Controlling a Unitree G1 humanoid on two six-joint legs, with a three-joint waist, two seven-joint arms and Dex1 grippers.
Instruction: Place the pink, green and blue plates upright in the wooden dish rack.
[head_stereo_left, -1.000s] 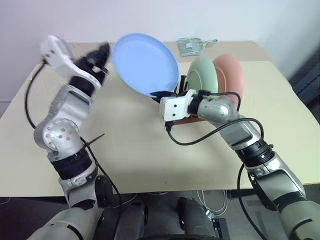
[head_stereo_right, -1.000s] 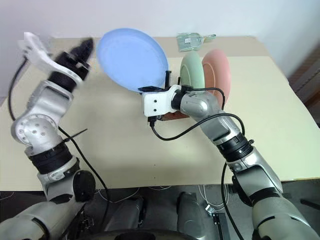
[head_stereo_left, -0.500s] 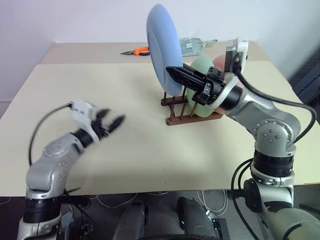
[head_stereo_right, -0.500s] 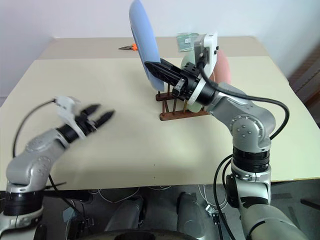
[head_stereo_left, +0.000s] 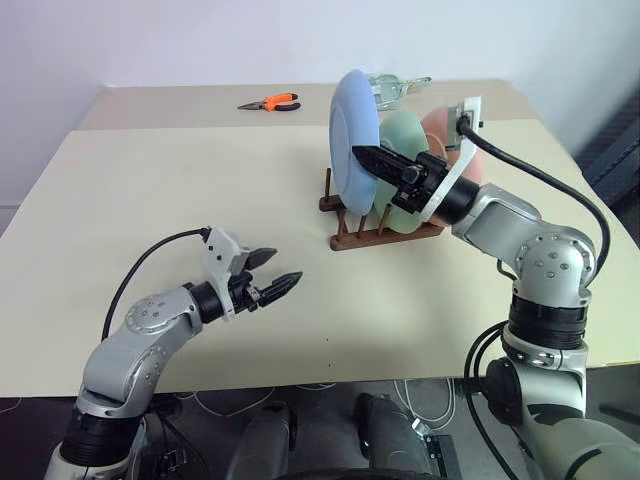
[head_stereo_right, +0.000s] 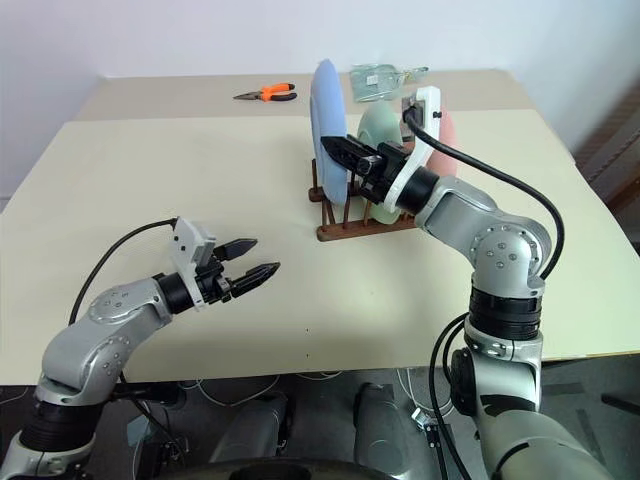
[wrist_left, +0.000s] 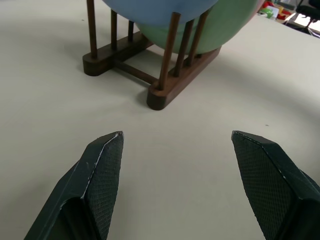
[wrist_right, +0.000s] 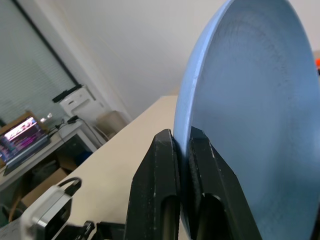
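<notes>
Since the earlier frames the left arm has dropped from a raised position to just above the table, and the right arm has rolled the blue plate from a flat, face-up attitude to an upright one and carried it over to the rack.

Left to right: the left gripper (head_stereo_left: 277, 277) hovers low over the bare beige table (head_stereo_left: 150, 180), well apart from the rack, its two black fingers (wrist_left: 102, 165) spread wide with nothing between them. It points toward the wooden dish rack (wrist_left: 165, 92).

Orange-handled pliers (head_stereo_left: 270, 102) lie on the far part of the table, behind and left of the rack.

The blue plate (head_stereo_left: 354, 140) stands on edge at the left end of the wooden dish rack, its lower rim down among the pegs. The right gripper (wrist_right: 182, 165) is clamped on the plate's rim, one finger on each face.

The green plate (head_stereo_left: 408, 135) stands upright in the rack just behind the blue one. The pink plate (head_stereo_left: 437, 125) stands upright behind the green one, partly hidden by the right wrist.

A clear dustpan (head_stereo_left: 392, 88) lies on the table beyond the rack.
</notes>
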